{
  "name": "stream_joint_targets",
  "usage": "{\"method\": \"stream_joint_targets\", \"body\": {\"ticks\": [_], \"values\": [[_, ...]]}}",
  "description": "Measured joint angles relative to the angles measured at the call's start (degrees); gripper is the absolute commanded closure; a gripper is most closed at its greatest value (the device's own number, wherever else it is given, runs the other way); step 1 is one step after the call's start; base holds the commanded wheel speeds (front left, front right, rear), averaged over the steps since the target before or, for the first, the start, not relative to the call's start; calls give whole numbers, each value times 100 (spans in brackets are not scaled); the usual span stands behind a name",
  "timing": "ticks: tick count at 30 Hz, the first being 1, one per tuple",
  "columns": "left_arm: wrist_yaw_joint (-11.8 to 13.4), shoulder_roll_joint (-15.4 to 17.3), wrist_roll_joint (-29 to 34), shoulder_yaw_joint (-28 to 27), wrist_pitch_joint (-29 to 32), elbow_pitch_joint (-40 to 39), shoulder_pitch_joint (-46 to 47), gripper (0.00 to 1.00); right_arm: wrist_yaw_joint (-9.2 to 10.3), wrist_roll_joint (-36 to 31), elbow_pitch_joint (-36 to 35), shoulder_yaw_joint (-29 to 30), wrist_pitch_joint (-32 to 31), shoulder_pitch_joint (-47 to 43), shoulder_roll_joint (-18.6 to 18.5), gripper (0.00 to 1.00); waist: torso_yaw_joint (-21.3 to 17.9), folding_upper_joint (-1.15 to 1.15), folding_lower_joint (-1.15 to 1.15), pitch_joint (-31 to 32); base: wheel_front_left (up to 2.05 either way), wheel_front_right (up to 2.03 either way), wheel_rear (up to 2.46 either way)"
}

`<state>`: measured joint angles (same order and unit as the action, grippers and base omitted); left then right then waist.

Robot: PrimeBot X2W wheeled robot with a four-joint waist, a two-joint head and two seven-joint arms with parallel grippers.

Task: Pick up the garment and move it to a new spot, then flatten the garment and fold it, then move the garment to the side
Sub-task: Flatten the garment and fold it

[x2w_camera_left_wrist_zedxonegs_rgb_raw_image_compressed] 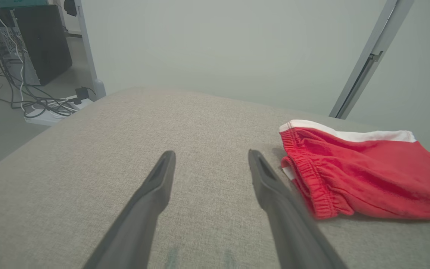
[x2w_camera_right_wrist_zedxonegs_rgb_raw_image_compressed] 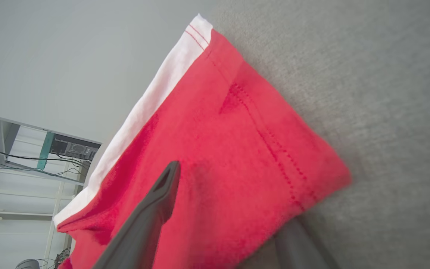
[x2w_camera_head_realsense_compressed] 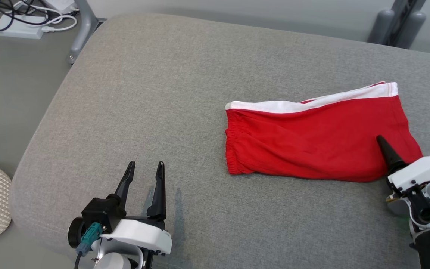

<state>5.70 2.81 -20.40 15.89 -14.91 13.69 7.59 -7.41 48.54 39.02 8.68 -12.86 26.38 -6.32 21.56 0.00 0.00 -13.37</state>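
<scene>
**Red shorts lie folded on grey counter, pincers spread**

Nearest the camera, the left pincer (x2w_camera_head_realsense_compressed: 146,164) hangs over bare grey fabric, its two dark fingers parted and empty. At lower right, the right pincer (x2w_camera_head_realsense_compressed: 414,144) stands wide at the near right corner of the red shorts (x2w_camera_head_realsense_compressed: 312,145). One finger lies above the cloth, and the other appears to sit under the hem. The shorts lie folded on the right half of the counter (x2w_camera_head_realsense_compressed: 162,93), white side stripe along the far edge and elastic waistband to the left. Beyond, a power strip (x2w_camera_head_realsense_compressed: 17,28) with cables sits on the floor.
</scene>
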Motion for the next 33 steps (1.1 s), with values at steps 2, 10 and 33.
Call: {"method": "stream_joint_targets", "body": {"ticks": [2, 10, 33], "values": [[7, 0, -31, 26, 0, -2, 1, 0, 0, -93, 146, 40, -16, 140, -23, 0, 53, 0, 0, -28, 0, 0, 0], [42, -1, -98, 103, 0, -23, 99, 0, 0, -439, 560, 60, 44, 653, -80, 0, 149, 0, 0, -179, 0, 0, 0], [46, 0, -86, -9, 0, 68, 186, 0, -10, 345, 102, 227, 1226, 241, -310, 100, -236, 0, 0, -29, 0, 0, 0]]}}
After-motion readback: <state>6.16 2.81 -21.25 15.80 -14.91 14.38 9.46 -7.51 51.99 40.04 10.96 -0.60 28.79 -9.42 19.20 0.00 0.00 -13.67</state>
